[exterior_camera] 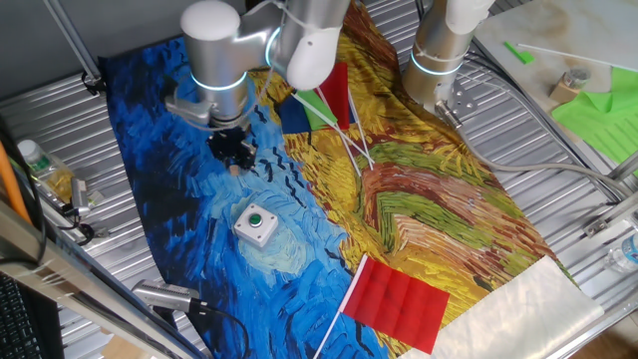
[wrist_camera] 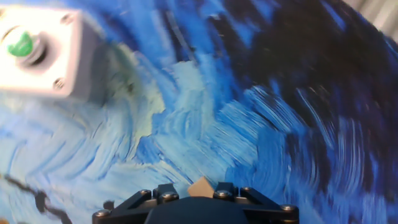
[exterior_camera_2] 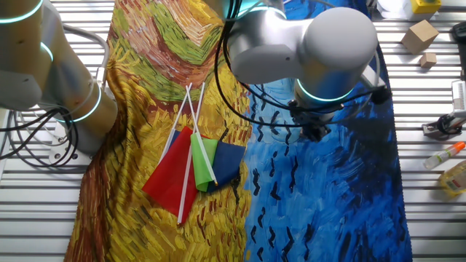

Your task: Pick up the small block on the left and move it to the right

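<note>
hand view: hand [wrist_camera: 200, 194] pinching small block [wrist_camera: 201, 186], above the painted cloth [wrist_camera: 261, 124]

Tan small block [wrist_camera: 201, 186] — blue-swirled cloth [wrist_camera: 249, 124]

The small block [wrist_camera: 201, 186] is a tiny tan cube the colour of wood. In the hand view it sits right between the two black fingers [wrist_camera: 163, 194], which close on it from both sides. Only its top part shows there, turned so that one corner points up. It is much smaller than the fingers. In one fixed view the small block [exterior_camera: 234, 168] is only a little tan speck at the tips of the fingers, over the blue part of the painted cloth [exterior_camera: 199, 229] on the counter. I cannot tell if it touches the cloth. In the other fixed view the arm hides it.
</note>
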You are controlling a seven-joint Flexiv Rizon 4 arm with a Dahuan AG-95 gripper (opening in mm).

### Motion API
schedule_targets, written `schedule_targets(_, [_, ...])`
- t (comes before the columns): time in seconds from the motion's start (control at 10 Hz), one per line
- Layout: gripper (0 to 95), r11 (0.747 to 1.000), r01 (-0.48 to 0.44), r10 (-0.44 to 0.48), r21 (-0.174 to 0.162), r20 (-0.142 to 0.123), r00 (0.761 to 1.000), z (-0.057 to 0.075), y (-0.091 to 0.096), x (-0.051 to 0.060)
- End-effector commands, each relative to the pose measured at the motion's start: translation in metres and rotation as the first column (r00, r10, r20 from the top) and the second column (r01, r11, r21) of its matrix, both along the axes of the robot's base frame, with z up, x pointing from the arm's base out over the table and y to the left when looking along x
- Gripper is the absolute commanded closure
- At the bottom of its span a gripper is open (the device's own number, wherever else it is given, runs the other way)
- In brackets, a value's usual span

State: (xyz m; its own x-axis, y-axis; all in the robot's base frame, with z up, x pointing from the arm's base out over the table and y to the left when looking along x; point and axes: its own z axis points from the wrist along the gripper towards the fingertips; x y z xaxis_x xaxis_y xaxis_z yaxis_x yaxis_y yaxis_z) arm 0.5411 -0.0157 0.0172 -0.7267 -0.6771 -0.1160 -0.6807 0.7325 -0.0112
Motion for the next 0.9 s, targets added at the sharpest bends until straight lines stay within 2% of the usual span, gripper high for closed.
schedule_targets(0.1, [57.0, 0.984, -0.165, 0.168, -0.067, 0.037, 0.985, -0.0008, -0.0002, -0.0005])
schedule_targets(0.3, [57.0, 0.982, -0.173, 0.176, -0.077, 0.046, 0.983, -0.0008, -0.0002, -0.0005])
schedule_targets(0.4, [76.0, 0.982, -0.173, 0.177, -0.078, 0.049, 0.983, -0.0008, -0.0002, -0.0005])
schedule_targets(0.7, [76.0, 0.983, -0.169, 0.173, -0.077, 0.052, 0.983, -0.0008, -0.0002, -0.0005])
schedule_targets(0.8, [95.0, 0.984, -0.163, 0.168, -0.077, 0.054, 0.984, -0.0007, -0.0002, -0.0005])
schedule_targets(0.9, [95.0, 0.984, -0.159, 0.164, -0.079, 0.054, 0.985, -0.0004, -0.0001, -0.0006])
